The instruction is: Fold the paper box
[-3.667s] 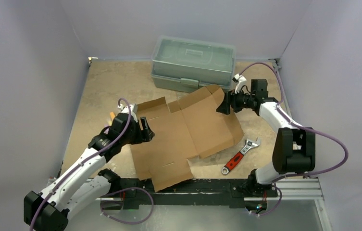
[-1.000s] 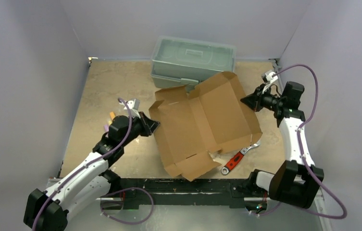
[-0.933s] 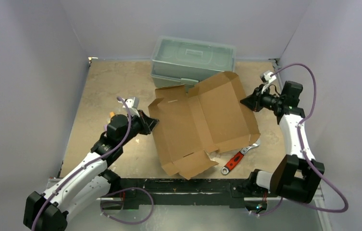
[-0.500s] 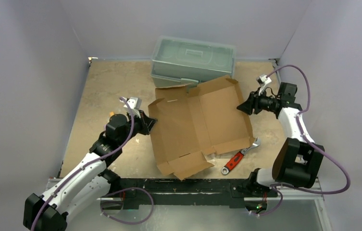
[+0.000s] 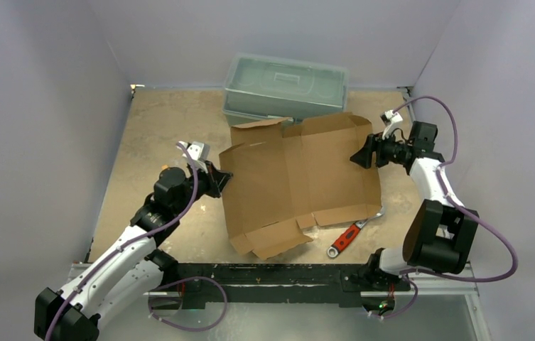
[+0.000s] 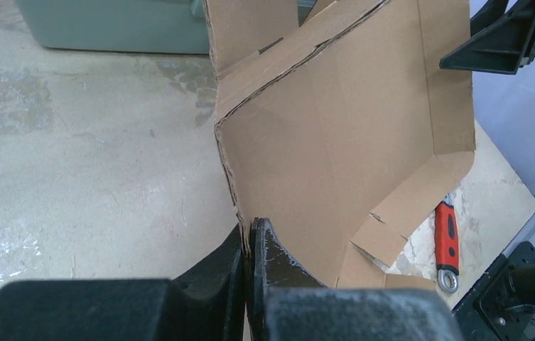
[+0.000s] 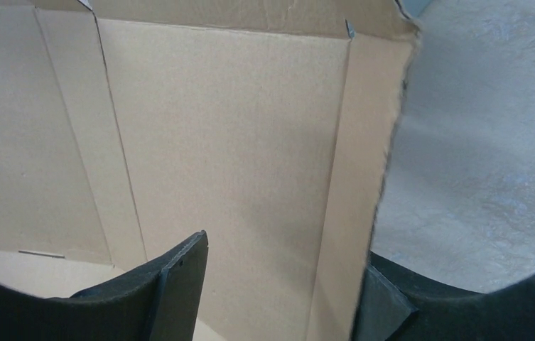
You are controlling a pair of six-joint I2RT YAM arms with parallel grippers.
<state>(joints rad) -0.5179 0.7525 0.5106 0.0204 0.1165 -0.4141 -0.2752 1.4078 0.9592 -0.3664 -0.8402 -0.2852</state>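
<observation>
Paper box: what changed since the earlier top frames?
The right gripper opened and released the paper box at its right flap; its jaws straddle that edge. The raised right side is still up. The left gripper has shut on the left edge; toolbox and wrench unmoved.

- The box [image 5: 300, 177] is partly covering the wrench [image 5: 348, 234]
- Its far flap is hiding part of the toolbox [image 5: 285, 84]
- The right wrist view is cutting off the box at left and bottom

Bare table [image 5: 154, 131] lies open left of the paper box [image 5: 300, 177]; toolbox [image 5: 285, 85] crowds its far edge, wrench [image 5: 347, 235] its near-right corner.
</observation>
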